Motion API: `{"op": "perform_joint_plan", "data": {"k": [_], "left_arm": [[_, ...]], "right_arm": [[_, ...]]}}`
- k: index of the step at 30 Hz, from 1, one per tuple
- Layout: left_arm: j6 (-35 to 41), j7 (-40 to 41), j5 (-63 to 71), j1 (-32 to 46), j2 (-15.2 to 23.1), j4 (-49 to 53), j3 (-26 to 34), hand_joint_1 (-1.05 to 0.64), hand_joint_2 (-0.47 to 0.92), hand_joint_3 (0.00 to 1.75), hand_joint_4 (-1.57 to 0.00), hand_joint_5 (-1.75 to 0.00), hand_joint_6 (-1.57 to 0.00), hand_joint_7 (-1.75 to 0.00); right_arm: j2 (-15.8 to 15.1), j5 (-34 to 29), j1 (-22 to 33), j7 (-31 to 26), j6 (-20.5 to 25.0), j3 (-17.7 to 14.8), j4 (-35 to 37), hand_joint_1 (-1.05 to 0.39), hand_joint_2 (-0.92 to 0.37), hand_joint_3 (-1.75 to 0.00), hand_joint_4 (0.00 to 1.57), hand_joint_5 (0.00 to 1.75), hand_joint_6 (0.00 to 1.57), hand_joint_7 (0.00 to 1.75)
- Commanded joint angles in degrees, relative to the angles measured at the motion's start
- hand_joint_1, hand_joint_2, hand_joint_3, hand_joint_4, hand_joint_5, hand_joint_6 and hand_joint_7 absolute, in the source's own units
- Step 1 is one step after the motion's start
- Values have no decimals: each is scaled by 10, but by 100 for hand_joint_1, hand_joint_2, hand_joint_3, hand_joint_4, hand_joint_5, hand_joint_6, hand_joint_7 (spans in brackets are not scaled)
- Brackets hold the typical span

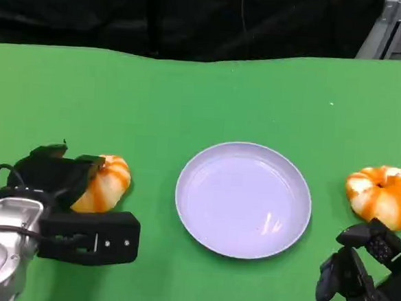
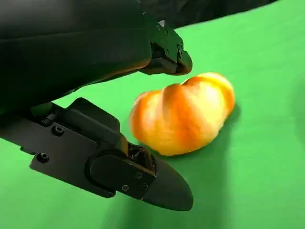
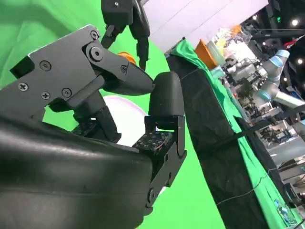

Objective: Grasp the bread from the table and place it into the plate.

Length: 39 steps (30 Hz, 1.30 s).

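We see a green table (image 1: pixel 211 89) with a pale lilac plate (image 1: pixel 244 198) in the middle of it, and nothing lies in the plate. There are two breads, both round and orange with white stripes. The left bread (image 1: pixel 105 184) lies on the table well to the left of the plate. The right bread (image 1: pixel 383 194) lies on the table near the right side of the plate, apart from its rim.

Our left hand (image 1: pixel 73 203) is around the left bread. In the head view its fingers (image 1: pixel 51 167) reach over the near side of the bread, and a flat black part of the hand is in front of it. In the left wrist view the left bread (image 2: pixel 183 112) sits between the upper fingers (image 2: pixel 167 55) and the lower black part; one fingertip is at its top edge, but the bread rests on the green cloth and the hand does not grip it yet.

Our right hand (image 1: pixel 364 272) is raised at the table edge, just in front of the right bread. Its fingers are curled inward and they hold nothing
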Motion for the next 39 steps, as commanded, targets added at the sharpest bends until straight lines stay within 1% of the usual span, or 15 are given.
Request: {"op": "perform_joint_plan", "data": {"k": [1, 9, 16, 19, 21, 22, 23, 27, 30, 33, 35, 39], "left_arm": [[5, 19, -8, -17, -2, 20, -6, -103, 92, 8, -4, -1, -22, -1], [5, 31, -26, -40, -14, 48, -13, -103, 92, 8, -5, -1, -22, 0], [-2, 46, -41, -68, -26, 96, -18, -105, 92, 11, -6, -1, -22, 0], [-2, 54, -52, -78, -34, 120, -21, -105, 92, 12, -6, -1, -23, -1], [-3, 57, -55, -81, -35, 126, -23, -105, 92, 11, -7, -1, -23, -1], [-12, 72, -56, -81, -36, 135, -24, -105, 92, 11, -7, -1, -23, -1], [-18, 83, -58, -81, -37, 142, -25, -102, 92, 10, -11, -3, -26, -2], [-36, 109, -67, -81, -38, 160, -31, -97, 92, 8, -15, -4, -29, -2], [-45, 118, -76, -81, -39, 176, -33, -92, 92, 4, -19, -4, -32, -2], [-56, 124, -85, -80, -40, 191, -31, -88, 92, 2, -23, -4, -34, -2], [-64, 130, -92, -79, -40, 200, -31, -82, 92, 1, -27, -5, -37, -2], [-69, 140, -96, -81, -42, 220, -35, -77, 92, 2, -33, -5, -40, -2]], "right_arm": [[-4, 2, 4, -1, -2, -5, -6, -13, -64, -100, 84, 175, 82, 141], [-6, 5, 7, -4, 4, -5, -13, -13, -64, -100, 85, 175, 83, 141], [-4, -3, 13, 0, -8, -3, -13, -13, -65, -100, 84, 175, 82, 142], [-5, 5, 13, -8, 7, -4, -21, -14, -64, -100, 85, 175, 82, 142], [-5, 6, 13, -9, 9, -4, -22, -14, -64, -100, 85, 175, 83, 142], [-5, 4, 14, -6, 5, -4, -21, -14, -63, -100, 85, 175, 83, 142], [-6, 3, 14, -3, 2, -3, -21, -13, -64, -101, 85, 175, 82, 142], [-6, 6, 14, -2, 3, -4, -21, -12, -64, -101, 85, 175, 82, 143], [-6, 5, 14, 1, -1, -4, -20, -12, -63, -102, 85, 175, 82, 142], [-6, 7, 14, -3, 5, -4, -22, -12, -63, -102, 85, 175, 82, 142], [-5, 10, 13, -4, 8, -4, -23, -12, -63, -102, 85, 175, 82, 142], [-5, 6, 12, 2, -2, -4, -17, -12, -63, -103, 85, 175, 82, 142]]}}
